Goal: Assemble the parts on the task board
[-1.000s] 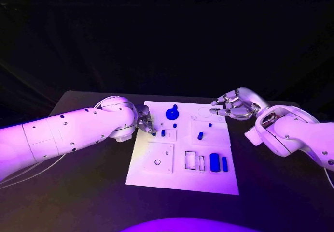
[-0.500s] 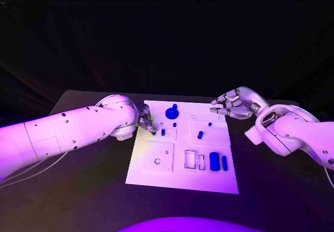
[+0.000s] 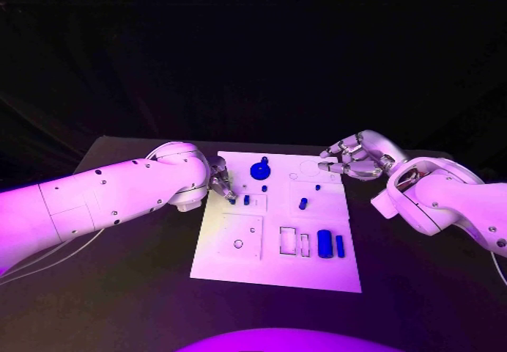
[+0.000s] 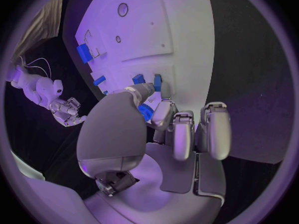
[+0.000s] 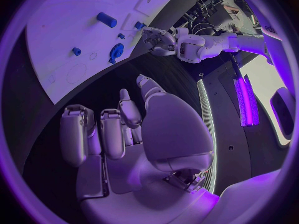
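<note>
The white task board (image 3: 277, 227) lies mid-table. On its far half are a round blue part (image 3: 260, 171) and small blue pegs (image 3: 248, 199) (image 3: 302, 204); two blue blocks (image 3: 325, 244) lie by the slots at its near right. My left hand (image 3: 222, 183) hovers low at the board's left edge. Its fingertips (image 4: 163, 104) are bent and close beside a standing peg (image 4: 157, 82), with a small blue peg gripped. My right hand (image 3: 354, 160) hangs over the board's far right corner with its fingers (image 5: 112, 129) loosely bent, holding nothing.
A raised square plate with a small hole (image 3: 241, 236) sits on the board's near left, and empty rectangular slots (image 3: 289, 243) lie beside the blocks. Bare black table (image 3: 138, 279) surrounds the board.
</note>
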